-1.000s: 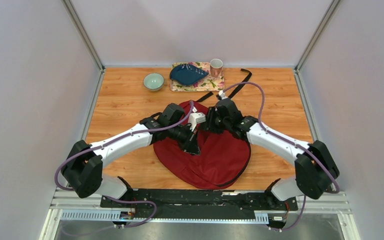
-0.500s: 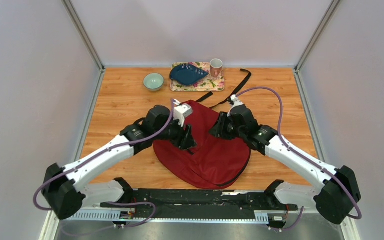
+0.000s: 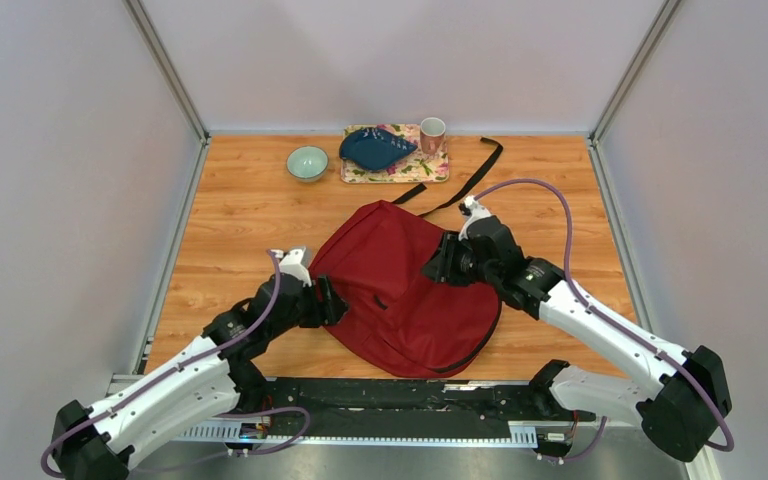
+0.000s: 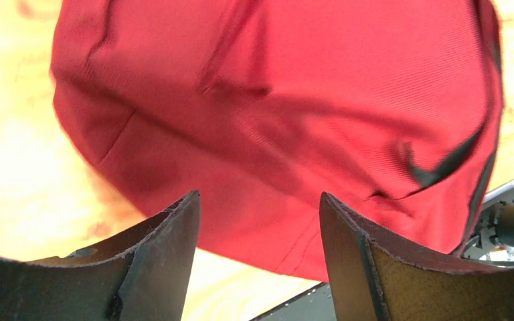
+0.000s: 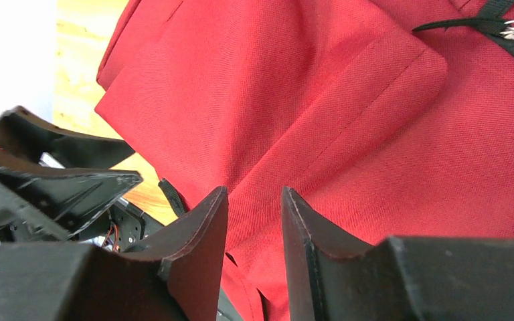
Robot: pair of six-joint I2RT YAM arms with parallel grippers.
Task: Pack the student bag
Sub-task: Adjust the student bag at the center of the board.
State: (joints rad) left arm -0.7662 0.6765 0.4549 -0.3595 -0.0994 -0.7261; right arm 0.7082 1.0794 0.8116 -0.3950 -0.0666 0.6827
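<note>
The student bag (image 3: 410, 310) takes up the middle of the table (image 3: 240, 210). Reckoning from the bag, there's wide bare wood at ten o'clock. At twelve stands a tray (image 3: 430, 172) carrying a blue cap (image 3: 375, 148) and a cup (image 3: 432, 133), with a bowl (image 3: 307, 162) at eleven. A black strap (image 3: 475, 178) lies across at one. The left gripper (image 3: 336, 300) crowds the bag's nine o'clock edge, and the right gripper (image 3: 430, 268) hangs over it at two.
</note>
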